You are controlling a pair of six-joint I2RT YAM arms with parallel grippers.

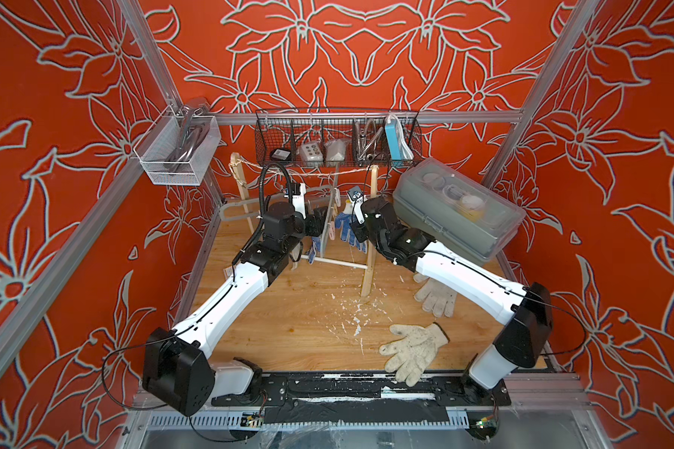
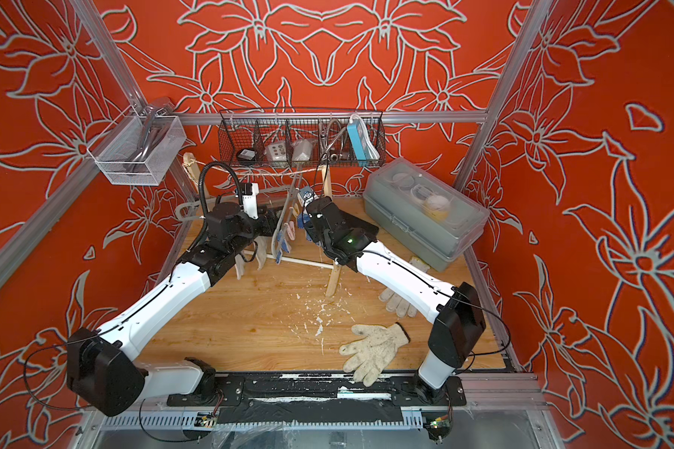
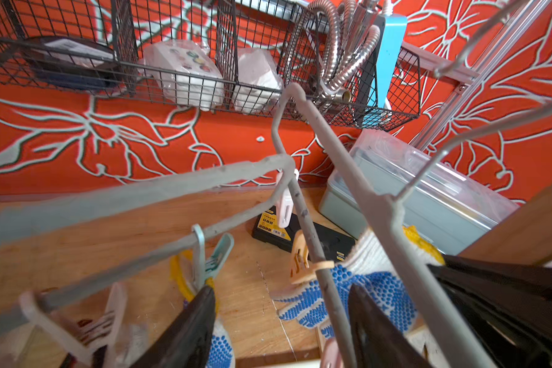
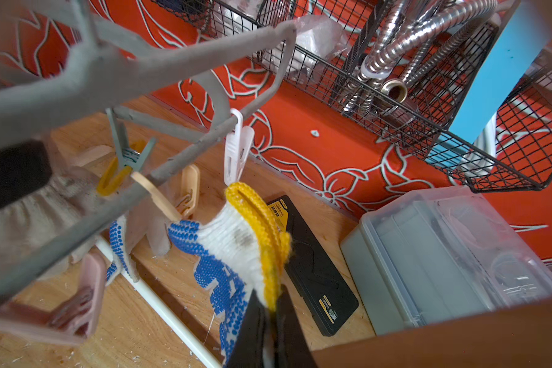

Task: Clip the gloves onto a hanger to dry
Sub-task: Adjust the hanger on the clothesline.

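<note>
Grey toolbox (image 1: 456, 210) and black case (image 4: 316, 270) crowd table rear. Plain glove (image 1: 413, 352) and second plain glove (image 1: 436, 297) lie loose on tabletop (image 1: 308, 311). Right gripper (image 4: 270, 306) clamped tight on yellow cuff of blue-dotted glove (image 4: 233, 245), just beneath white clip (image 4: 236, 149) on hanger (image 4: 172, 51). Left gripper (image 3: 281, 290) part-open astride hanger bar, gripping nothing. Both arms extended forward, converging at hanger.

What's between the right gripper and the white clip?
Right wrist view: only the glove's yellow cuff, pinched by the right gripper, running up toward the white clip.
</note>
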